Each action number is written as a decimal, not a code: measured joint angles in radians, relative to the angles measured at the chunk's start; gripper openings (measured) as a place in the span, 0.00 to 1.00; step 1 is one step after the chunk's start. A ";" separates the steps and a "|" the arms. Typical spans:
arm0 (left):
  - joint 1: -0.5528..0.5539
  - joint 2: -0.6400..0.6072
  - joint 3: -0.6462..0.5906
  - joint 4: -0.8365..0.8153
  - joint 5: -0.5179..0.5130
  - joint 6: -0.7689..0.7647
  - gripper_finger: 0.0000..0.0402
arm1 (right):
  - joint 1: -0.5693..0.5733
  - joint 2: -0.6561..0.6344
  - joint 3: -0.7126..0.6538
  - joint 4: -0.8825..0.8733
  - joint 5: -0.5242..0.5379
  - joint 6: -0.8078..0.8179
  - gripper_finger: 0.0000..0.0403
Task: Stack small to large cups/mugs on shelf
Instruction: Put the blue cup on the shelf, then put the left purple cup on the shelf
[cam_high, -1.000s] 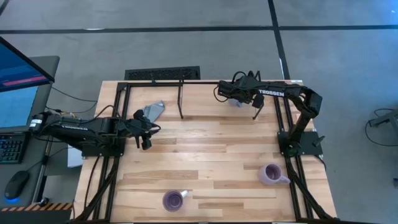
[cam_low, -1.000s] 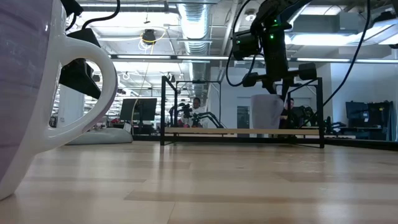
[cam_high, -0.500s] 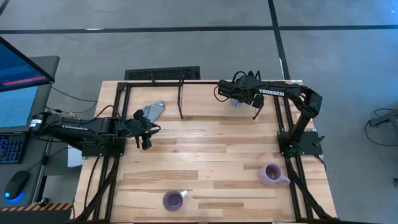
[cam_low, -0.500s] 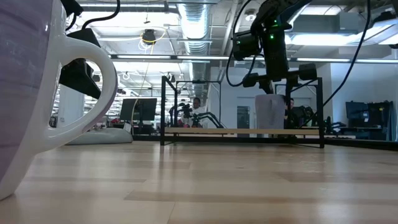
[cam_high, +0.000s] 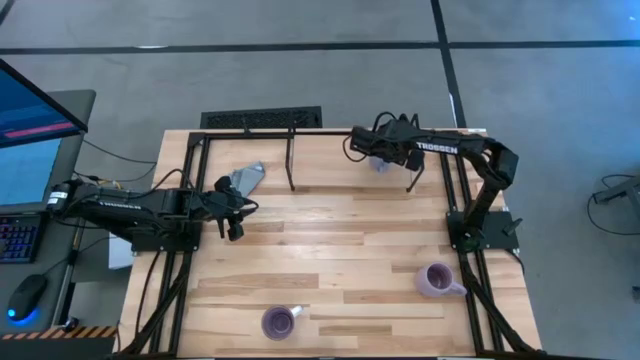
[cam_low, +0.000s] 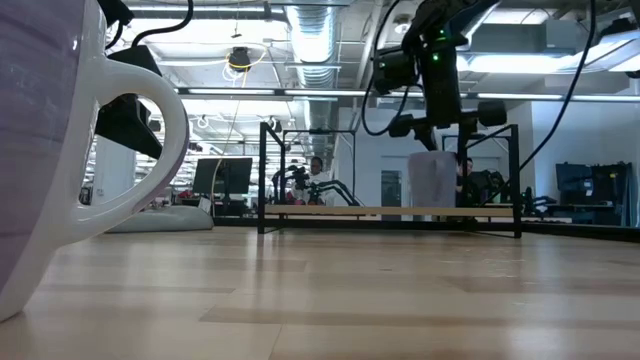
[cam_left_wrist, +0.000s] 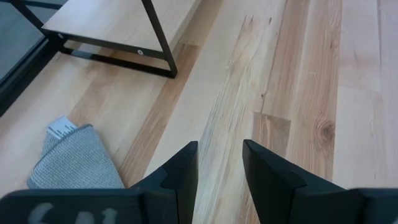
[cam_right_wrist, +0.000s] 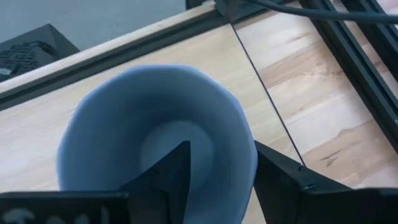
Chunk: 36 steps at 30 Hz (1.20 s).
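Observation:
My right gripper (cam_high: 379, 152) is over the right part of the black-framed shelf (cam_high: 300, 186) at the table's far side. It is part open at the blue-grey mug (cam_low: 432, 180), which stands upright at the shelf's wooden board (cam_low: 340, 211). The purple mug (cam_high: 279, 321) stands near the near edge and fills the left of the low view (cam_low: 40, 150). The pale lilac mug (cam_high: 436, 280) stands at the near right. My left gripper (cam_left_wrist: 217, 168) is open and empty over the table's left part, beside the grey folded cloth. My right gripper is part open around the blue-grey mug's rim wall (cam_right_wrist: 244, 155), with one finger (cam_right_wrist: 166, 177) inside the mug and the other (cam_right_wrist: 283, 180) outside. The fingers come from above, pointing down. The mug stands upright with its bottom (cam_low: 432, 205) at the board's level.
The shelf's thin black legs (cam_high: 291, 160) and top bars stand around the blue-grey mug. The grey folded cloth lies left of the shelf. Black frame rails (cam_high: 470, 290) run along the table's left and right sides. Bare wood lies in the middle of the table (cam_high: 330, 250).
My right gripper has shifted slightly toward the table's right with the blue-grey mug. The mug stays upright at the shelf board.

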 joint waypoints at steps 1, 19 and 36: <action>0.000 0.000 0.000 0.000 0.000 0.000 0.30 | 0.000 0.000 0.008 -0.002 0.001 -0.007 0.44; 0.000 0.000 0.000 0.000 0.000 0.000 0.30 | 0.041 0.000 0.225 -0.264 0.160 -0.009 0.45; 0.000 0.000 0.000 0.003 -0.003 0.040 0.30 | 0.273 0.000 0.555 -0.276 0.623 -0.763 0.42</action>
